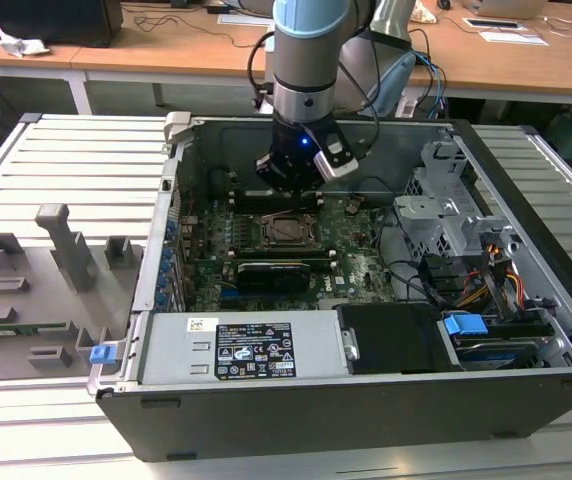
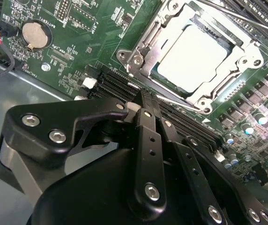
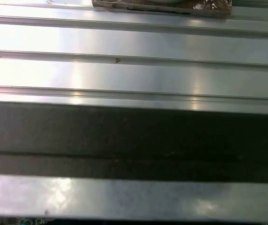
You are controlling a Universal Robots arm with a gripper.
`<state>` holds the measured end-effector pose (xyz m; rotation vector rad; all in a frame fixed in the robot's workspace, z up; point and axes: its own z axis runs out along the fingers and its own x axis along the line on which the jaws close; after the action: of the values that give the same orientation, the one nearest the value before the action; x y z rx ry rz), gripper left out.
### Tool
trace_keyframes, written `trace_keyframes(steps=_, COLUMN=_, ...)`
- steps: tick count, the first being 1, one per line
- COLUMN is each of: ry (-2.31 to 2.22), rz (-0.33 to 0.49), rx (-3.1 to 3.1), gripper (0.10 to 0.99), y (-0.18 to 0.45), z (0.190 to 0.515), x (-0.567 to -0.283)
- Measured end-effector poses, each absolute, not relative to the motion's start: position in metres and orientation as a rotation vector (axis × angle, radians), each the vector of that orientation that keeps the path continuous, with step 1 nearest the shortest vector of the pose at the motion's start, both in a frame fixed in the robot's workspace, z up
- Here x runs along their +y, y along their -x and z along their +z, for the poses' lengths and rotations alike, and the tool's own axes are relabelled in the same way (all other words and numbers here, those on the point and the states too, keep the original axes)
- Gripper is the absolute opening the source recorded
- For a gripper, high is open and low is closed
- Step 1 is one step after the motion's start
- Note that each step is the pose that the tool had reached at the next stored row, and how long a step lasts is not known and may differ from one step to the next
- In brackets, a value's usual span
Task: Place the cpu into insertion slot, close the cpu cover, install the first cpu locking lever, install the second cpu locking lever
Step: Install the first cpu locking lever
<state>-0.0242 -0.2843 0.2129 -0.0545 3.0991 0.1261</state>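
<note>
Here the cpu (image 2: 196, 52) sits in the insertion slot (image 2: 149, 43), with the cpu cover (image 2: 246, 56) lying over it. The gripper (image 2: 145, 101) hovers just beside, fingers pressed together on nothing.

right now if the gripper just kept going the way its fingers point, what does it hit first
Probably the black memory slots: in the second wrist view the gripper, fingers together, points at them, just short of the cpu cover closed over the cpu. Depth is unclear, so how near the tips are is uncertain.
</note>
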Motion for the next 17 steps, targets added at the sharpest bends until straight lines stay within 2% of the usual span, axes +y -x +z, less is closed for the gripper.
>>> trace_keyframes(steps=17, ry=0.056, rz=0.067, rx=3.102, gripper=0.106, y=0.0195, z=0.2025, x=-0.2842)
